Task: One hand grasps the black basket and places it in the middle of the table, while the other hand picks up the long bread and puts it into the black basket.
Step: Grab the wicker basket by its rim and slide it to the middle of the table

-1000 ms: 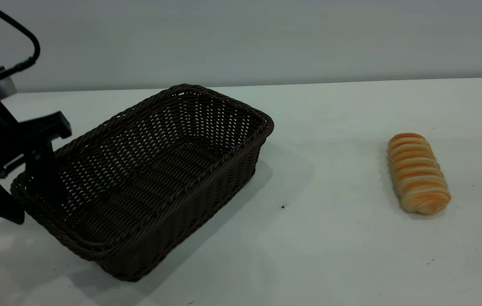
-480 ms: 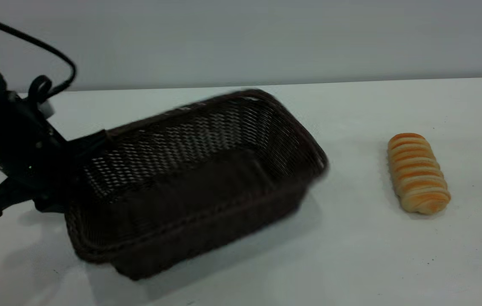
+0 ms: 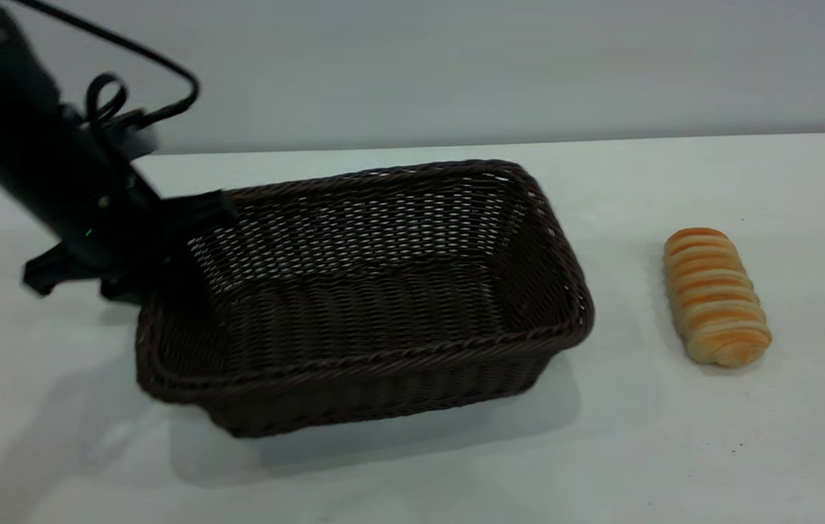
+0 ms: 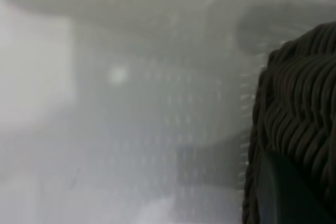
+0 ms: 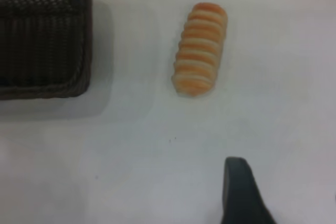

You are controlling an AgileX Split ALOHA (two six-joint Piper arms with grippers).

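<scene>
Exterior view shows one black basket (image 3: 376,306), dark woven wicker with a braided rim and openwork sides, near the middle of the table (image 3: 674,451). One long bread (image 3: 714,295), golden-orange with pale cross ridges, lies on the table at the basket's 3 o'clock, apart from it. The left gripper (image 3: 179,247) pinches the basket's rim at its 9 o'clock end. A second ago the basket sat angled farther left; it has swung round and slid toward the bread. One right gripper finger (image 5: 239,192) shows; spread or closed cannot be told.

black basket (image 3: 376,306) left of long bread (image 3: 715,295), apart
</scene>
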